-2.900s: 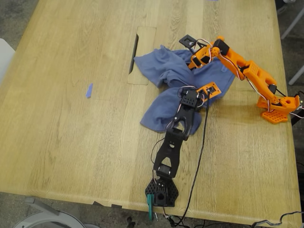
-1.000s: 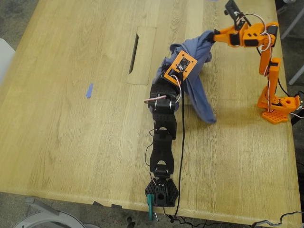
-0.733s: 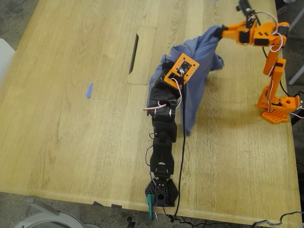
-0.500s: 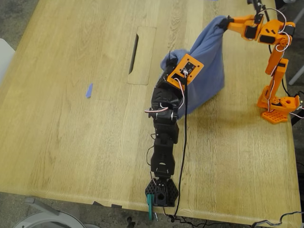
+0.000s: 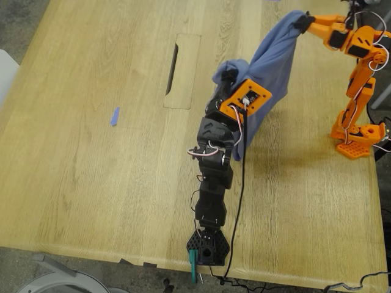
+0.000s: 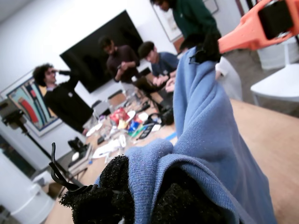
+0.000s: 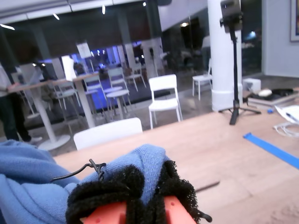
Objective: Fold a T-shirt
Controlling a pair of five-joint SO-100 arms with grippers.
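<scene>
No text, label, brand, number or sign can be read in any view. The white sheet (image 7: 84, 49) posted on the glass in the second wrist view is too blurred to make out. The T-shirt (image 5: 273, 67) shows only plain blue cloth, and the framed picture (image 6: 27, 107) on the wall shows colours but no letters.

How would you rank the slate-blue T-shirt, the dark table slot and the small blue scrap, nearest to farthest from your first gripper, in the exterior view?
1. Slate-blue T-shirt, held in my first gripper.
2. Dark table slot, to the exterior view's left.
3. Small blue scrap, farther left.
</scene>
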